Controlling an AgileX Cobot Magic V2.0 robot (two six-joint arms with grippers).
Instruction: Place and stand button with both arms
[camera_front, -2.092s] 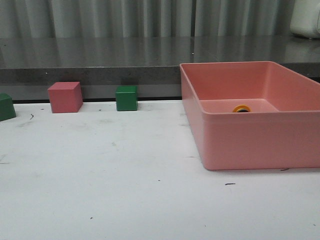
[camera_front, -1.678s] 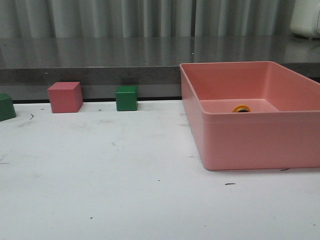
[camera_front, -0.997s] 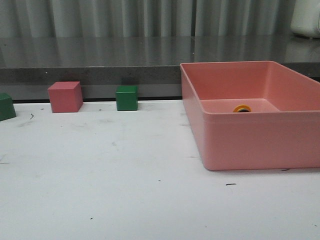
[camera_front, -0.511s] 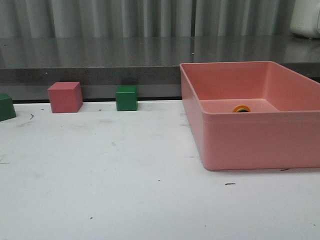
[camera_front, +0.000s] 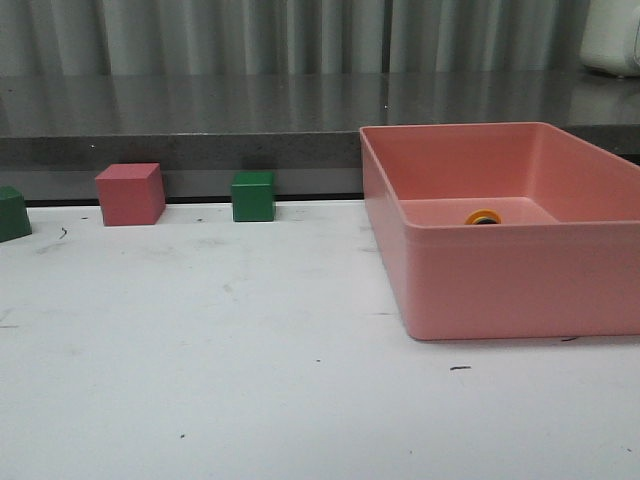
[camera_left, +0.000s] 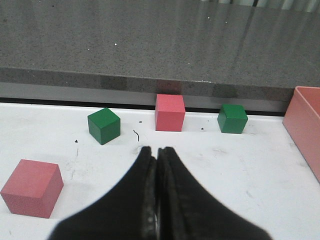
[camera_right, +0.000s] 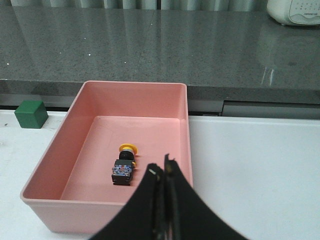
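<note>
The button lies on its side inside the pink bin, yellow cap toward the far wall, black base nearer me. In the front view only its yellow cap shows above the bin's front wall. My right gripper is shut and empty, above the bin's near right corner, apart from the button. My left gripper is shut and empty over the white table, short of the cubes. Neither arm shows in the front view.
A pink cube and two green cubes stand along the table's back edge. Another pink cube sits near my left gripper. A grey counter runs behind the table. A white appliance stands on it at right.
</note>
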